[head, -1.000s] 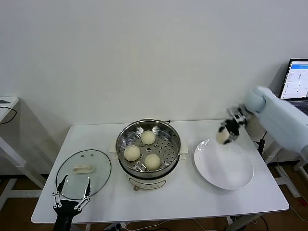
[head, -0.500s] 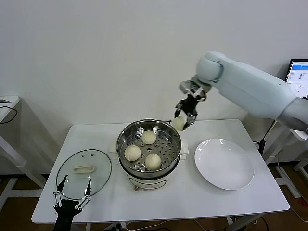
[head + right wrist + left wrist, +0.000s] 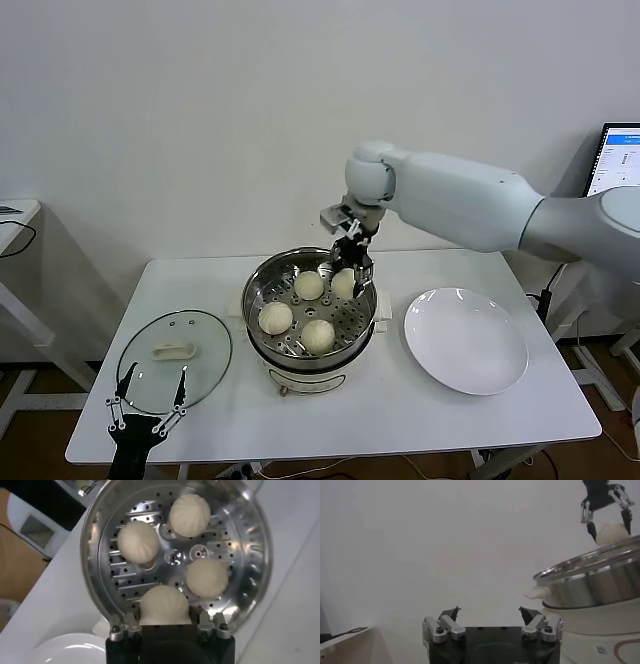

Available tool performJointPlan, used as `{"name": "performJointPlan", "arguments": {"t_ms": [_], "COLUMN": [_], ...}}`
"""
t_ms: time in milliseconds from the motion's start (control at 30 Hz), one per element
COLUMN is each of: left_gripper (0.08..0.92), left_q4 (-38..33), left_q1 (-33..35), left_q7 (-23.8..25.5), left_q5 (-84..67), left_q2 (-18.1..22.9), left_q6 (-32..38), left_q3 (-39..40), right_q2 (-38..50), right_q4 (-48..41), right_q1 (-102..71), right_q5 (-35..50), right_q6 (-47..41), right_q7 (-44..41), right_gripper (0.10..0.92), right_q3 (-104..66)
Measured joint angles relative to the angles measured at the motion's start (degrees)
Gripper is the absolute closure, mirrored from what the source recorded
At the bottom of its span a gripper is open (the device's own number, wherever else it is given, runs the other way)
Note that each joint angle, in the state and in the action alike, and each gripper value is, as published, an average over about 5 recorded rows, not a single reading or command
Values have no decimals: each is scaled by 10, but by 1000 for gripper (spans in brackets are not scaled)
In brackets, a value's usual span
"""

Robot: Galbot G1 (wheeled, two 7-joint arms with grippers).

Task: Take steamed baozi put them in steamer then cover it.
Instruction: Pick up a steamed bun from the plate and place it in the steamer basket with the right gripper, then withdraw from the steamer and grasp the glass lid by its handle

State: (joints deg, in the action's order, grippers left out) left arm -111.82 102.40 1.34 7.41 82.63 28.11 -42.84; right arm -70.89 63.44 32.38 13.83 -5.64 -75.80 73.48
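Flanking steamer (image 3: pixel 310 305): cover (image 3: pixel 175 347), white plate (image 3: pixel 466 340).

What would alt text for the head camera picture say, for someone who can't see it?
The right gripper holds a bun over the steamer, where three buns already sit. A glass lid lies on the white table to the left, by the open left gripper; an empty plate sits right.

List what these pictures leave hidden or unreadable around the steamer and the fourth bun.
- Whether the held baozi touches the steamer tray: head view, right gripper covers its underside.
- That bun's near side: right wrist view, gripper body hides it.
- Steamer interior: left wrist view, wall blocks it.
- Laptop screen text: head view, too small, cut by edge.
- Left gripper base: head view, cut off.
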Motion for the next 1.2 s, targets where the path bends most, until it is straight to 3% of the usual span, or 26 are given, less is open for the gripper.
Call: {"name": "performJointPlan", "arguments": {"t_ms": [467, 800, 1200], "left_gripper": [177, 177, 177], "left_q4": [1, 1, 0], "left_q1": [0, -1, -6], "left_q7": [-1, -2, -11], "left_q5": [0, 0, 9], "left_q2": [0, 1, -3], "left_q6": [3, 3, -2], "left_q3": [-6, -6, -8], "right_q2": [-31, -32, 20], "right_q4": [-19, -12, 35], "right_q1": [-17, -19, -31], "right_q5": [-15, -18, 8], "right_q6": [-4, -4, 5], "right_q7": [19, 22, 52], "right_gripper": [370, 209, 203], "right_q3": [32, 31, -51]}}
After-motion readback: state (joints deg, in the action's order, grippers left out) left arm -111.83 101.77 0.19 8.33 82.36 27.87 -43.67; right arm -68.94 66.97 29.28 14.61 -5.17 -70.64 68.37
